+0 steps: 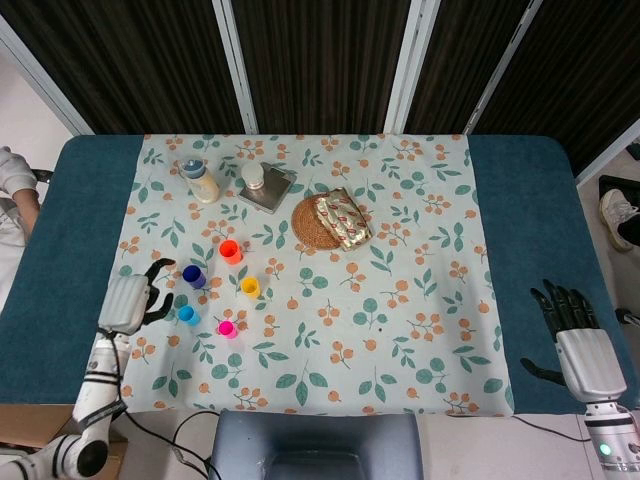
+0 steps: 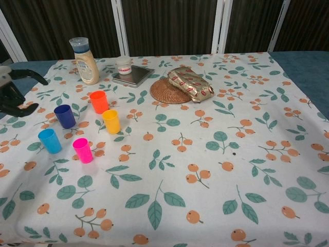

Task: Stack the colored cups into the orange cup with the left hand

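Several small cups stand upright on the left of the flowered cloth: the orange cup (image 1: 230, 251) (image 2: 99, 102), a dark blue cup (image 1: 193, 277) (image 2: 65, 116), a yellow cup (image 1: 250, 287) (image 2: 111, 121), a light blue cup (image 1: 187, 315) (image 2: 50, 141) and a pink cup (image 1: 227, 328) (image 2: 83, 150). My left hand (image 1: 133, 299) (image 2: 13, 92) hovers just left of the blue cups, fingers spread, holding nothing. My right hand (image 1: 578, 335) rests over the blue table edge at far right, fingers apart and empty; the chest view does not show it.
At the back stand a sauce bottle (image 1: 200, 182) (image 2: 85, 60), a small white jar (image 2: 123, 65) on a grey flat box (image 1: 268, 189), and a woven coaster (image 1: 312, 224) with a foil packet (image 2: 190, 82) on it. A person's arm (image 1: 12, 175) shows at far left.
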{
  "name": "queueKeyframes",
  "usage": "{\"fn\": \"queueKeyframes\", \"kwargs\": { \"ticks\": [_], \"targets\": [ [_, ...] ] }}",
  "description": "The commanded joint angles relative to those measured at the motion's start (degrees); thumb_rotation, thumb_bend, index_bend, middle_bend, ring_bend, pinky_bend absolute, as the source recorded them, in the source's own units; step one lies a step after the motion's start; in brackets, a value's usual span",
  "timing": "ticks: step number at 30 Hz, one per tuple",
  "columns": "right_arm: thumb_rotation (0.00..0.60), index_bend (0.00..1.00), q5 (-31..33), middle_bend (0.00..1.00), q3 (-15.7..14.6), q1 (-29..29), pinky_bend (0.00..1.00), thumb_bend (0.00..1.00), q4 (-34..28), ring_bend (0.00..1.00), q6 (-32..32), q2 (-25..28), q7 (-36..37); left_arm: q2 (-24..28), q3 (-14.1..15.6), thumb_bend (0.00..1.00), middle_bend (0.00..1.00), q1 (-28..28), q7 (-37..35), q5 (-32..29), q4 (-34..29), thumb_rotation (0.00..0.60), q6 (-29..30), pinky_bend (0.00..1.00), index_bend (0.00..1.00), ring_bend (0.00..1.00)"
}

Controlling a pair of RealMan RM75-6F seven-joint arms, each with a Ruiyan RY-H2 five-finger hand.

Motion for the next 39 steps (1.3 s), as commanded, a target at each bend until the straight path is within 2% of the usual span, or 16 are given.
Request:
{"fn": "queueKeyframes", "kwargs": {
  "ticks": [1, 8, 18, 25, 29, 33, 39],
  "targets": [
    [0.600, 0.00, 0.11, 0.00, 0.01, 0.05, 0.00, 0.19, 0.01, 0.00, -0.13, -0.02, -0.09, -5.69, -3.70, 0.40, 1.00, -5.53, 5.13, -7.88, 6.67, 0.600, -5.84, 1.00, 0.30, 1.00],
    [0.600, 0.00, 0.46, 0.00, 0.21, -0.02, 0.00, 0.19, 0.01, 0.00, -0.02, 0.26, 0.30, -9.93, -3.32, 0.38, 1.00, -8.35, 6.38, -11.12, 12.96, 0.600, -7.94, 1.00, 0.30, 1.00],
    [0.600, 0.00, 0.23, 0.00, 0.08, -0.14, 0.00, 0.19, -0.20, 0.00, 0.10, 0.93, 1.36, -12.47, -2.10, 0.39, 1.00, -9.71, 8.20, -13.17, 17.69, 0.600, -8.73, 1.00, 0.32, 1.00],
    [0.600, 0.00, 0.48, 0.00, 0.17, -0.16, 0.00, 0.19, -0.16, 0.00, 0.06, 0.81, 1.28, -12.63, -2.14, 0.38, 1.00, -10.13, 5.41, -11.97, 18.22, 0.600, -8.55, 1.00, 0.57, 1.00],
    [0.600, 0.00, 0.49, 0.00, 0.13, -0.17, 0.00, 0.19, -0.30, 0.00, -0.01, 0.90, 1.28, -12.45, -3.41, 0.39, 1.00, -10.51, 2.34, -10.34, 17.63, 0.600, -6.72, 1.00, 0.63, 1.00],
    [0.600, 0.00, 0.53, 0.00, 0.15, -0.19, 0.00, 0.19, -0.36, 0.00, 0.00, 1.03, 1.53, -12.11, -6.30, 0.40, 1.00, -11.51, -1.20, -8.22, 16.31, 0.600, -2.96, 1.00, 0.63, 1.00],
    [0.600, 0.00, 0.27, 0.00, -0.02, -0.16, 0.00, 0.19, -0.43, 0.00, -0.13, 1.24, 2.02, -14.27, -9.16, 0.40, 1.00, -15.42, 1.82, -9.73, 16.67, 0.600, -2.22, 1.00, 0.63, 1.00]
  ]
}}
